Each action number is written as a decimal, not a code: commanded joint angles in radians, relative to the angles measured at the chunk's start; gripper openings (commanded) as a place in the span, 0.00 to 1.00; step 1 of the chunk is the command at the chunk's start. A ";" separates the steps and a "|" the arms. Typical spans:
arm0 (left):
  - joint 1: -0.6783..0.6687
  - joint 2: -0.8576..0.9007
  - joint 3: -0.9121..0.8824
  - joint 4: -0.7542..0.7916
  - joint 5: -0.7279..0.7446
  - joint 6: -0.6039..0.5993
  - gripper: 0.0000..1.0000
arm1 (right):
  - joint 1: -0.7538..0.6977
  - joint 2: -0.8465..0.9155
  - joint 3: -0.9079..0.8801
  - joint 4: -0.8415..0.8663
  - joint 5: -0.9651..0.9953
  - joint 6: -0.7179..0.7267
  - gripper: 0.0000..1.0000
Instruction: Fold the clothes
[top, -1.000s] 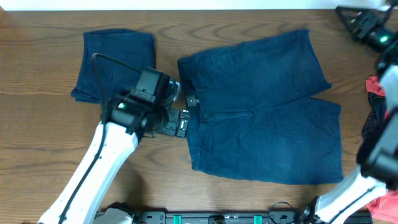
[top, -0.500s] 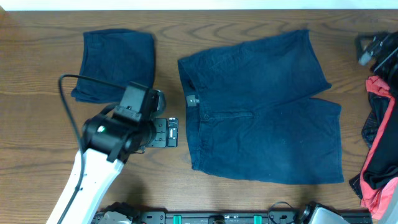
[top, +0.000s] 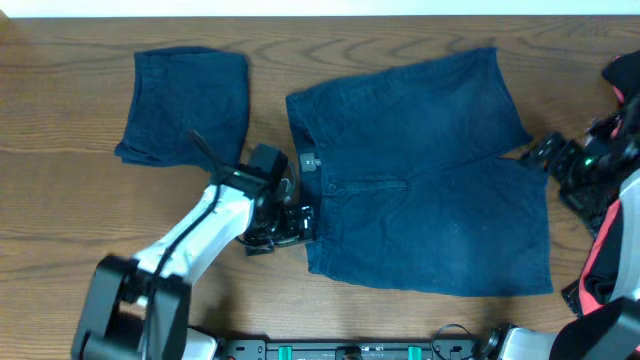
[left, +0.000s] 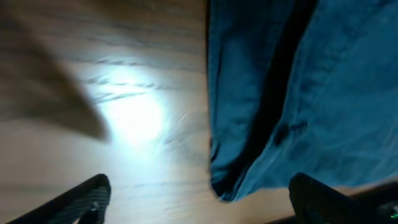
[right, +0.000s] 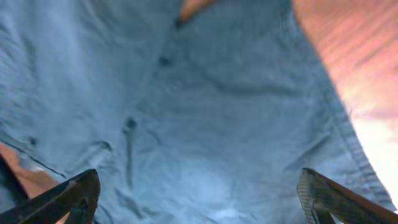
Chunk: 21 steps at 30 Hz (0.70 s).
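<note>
Reaching low, the left gripper (top: 303, 224) hovers spread at the waistband corner of the shorts (top: 430, 180); the right gripper (top: 541, 153), also spread, hangs over a leg hem.

The table (top: 60, 200) is warm brown wood with darker grain streaks running along it. The spread shorts (top: 430, 170) are plain dark navy with no print, and they look a lighter, washed blue in both wrist views. The folded garment (top: 185, 100) is the same plain navy. The left arm (top: 190, 250) is white and the left gripper (top: 298, 222) is black; the right gripper (top: 545, 155) is black too. The clothes pile (top: 605, 270) at the right edge mixes red-pink and black.
</note>
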 joint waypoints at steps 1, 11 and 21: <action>-0.013 0.051 -0.002 0.007 0.076 -0.078 0.87 | 0.009 0.001 -0.062 0.008 0.003 -0.025 0.99; -0.138 0.103 -0.047 0.050 0.076 -0.212 0.72 | 0.008 0.001 -0.177 0.015 0.003 -0.059 0.99; -0.154 0.103 -0.146 0.227 0.072 -0.357 0.25 | 0.008 0.001 -0.180 0.011 0.003 -0.070 0.99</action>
